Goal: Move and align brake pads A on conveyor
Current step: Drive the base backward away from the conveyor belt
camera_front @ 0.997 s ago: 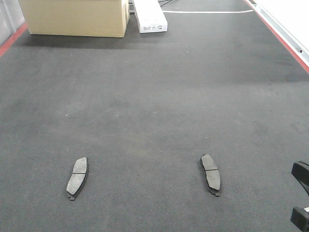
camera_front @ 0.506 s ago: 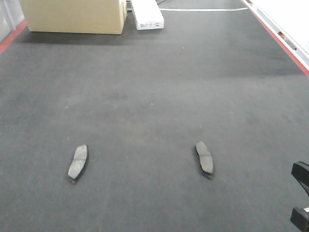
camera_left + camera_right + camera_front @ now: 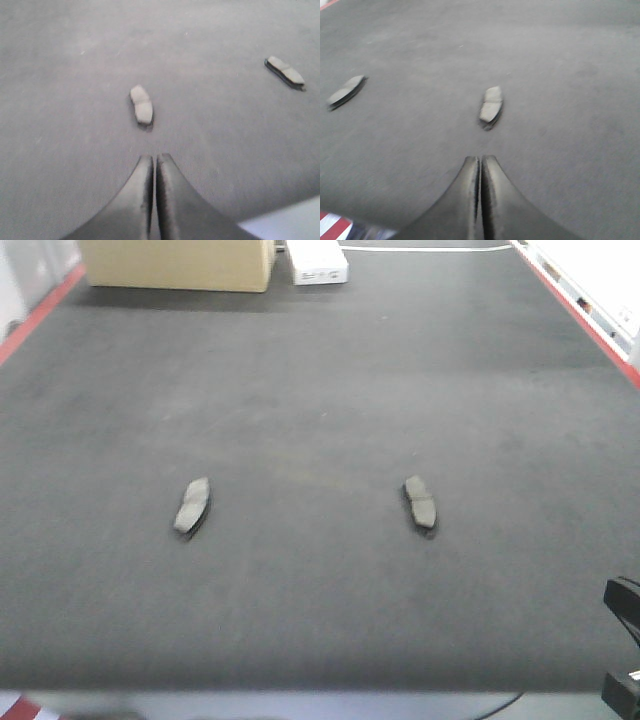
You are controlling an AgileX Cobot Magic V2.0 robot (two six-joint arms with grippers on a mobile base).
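Two grey brake pads lie flat on the dark conveyor belt (image 3: 320, 390): a left pad (image 3: 192, 506) and a right pad (image 3: 420, 504), well apart. In the left wrist view my left gripper (image 3: 154, 158) is shut and empty, hovering just short of the left pad (image 3: 141, 104), with the right pad (image 3: 285, 70) far off to its right. Seen from the right wrist, my right gripper (image 3: 481, 158) is shut and empty, a little short of the right pad (image 3: 491, 105); the left pad (image 3: 346, 91) lies off to its left.
A cardboard box (image 3: 178, 262) and a white box (image 3: 320, 262) stand at the belt's far end. Red edge strips run along the left side (image 3: 40, 310) and right side (image 3: 580, 310). A black part of the right arm (image 3: 623, 650) shows at the lower right. The belt's near edge (image 3: 300, 695) is in view.
The front view has drawn back: both pads now sit higher and smaller in frame, and the belt's near edge has come into view. The pads keep their spacing.
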